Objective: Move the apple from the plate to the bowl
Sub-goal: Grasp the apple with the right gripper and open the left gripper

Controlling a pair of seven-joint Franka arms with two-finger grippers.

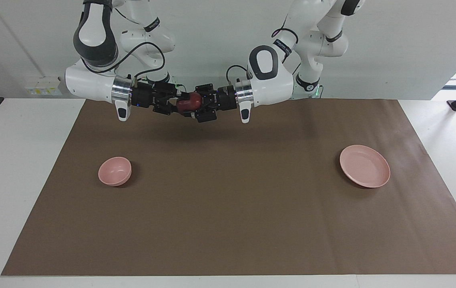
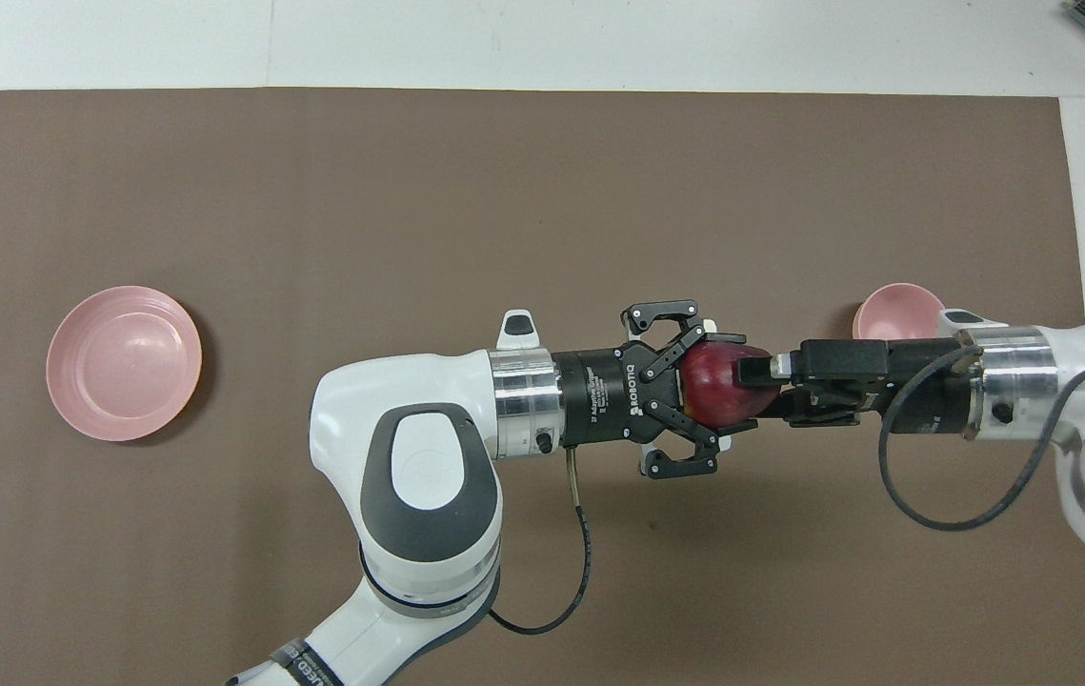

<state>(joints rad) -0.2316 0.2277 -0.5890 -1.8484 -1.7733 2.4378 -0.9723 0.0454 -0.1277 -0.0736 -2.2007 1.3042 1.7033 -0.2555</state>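
apple [image 2: 715, 384]: small, dark red; held up in the air between the two grippers, over the brown mat [image 1: 228, 224] about midway along the table, on the robots' side of it. Off the plate, not yet in the bowl.
left gripper [image 2: 706, 391]: comes in level from the left arm; fingers clamped on the apple's flanks, links splayed out to the sides.
right gripper [image 2: 759, 381]: level, pointing the opposite way; fingers spread wide and set around the apple's free end. Whether they touch the skin I cannot tell.
handling (judgement): firm, rounded, smooth skin, so likely to roll or slip in a narrow pinch; moderate weight for its size; bruises if squeezed hard or dropped. Best hold is across the widest part, fingers on opposite flanks, clear of the other gripper's fingers.
step (judgement): a hand-over in mid-air; the left should not let go until the right has closed.
bowl [image 1: 115, 171]: small, deep, pale pink, empty; toward the right arm's end.
plate [image 1: 365, 166]: wide, shallow, pink, empty; toward the left arm's end, well apart from the bowl.
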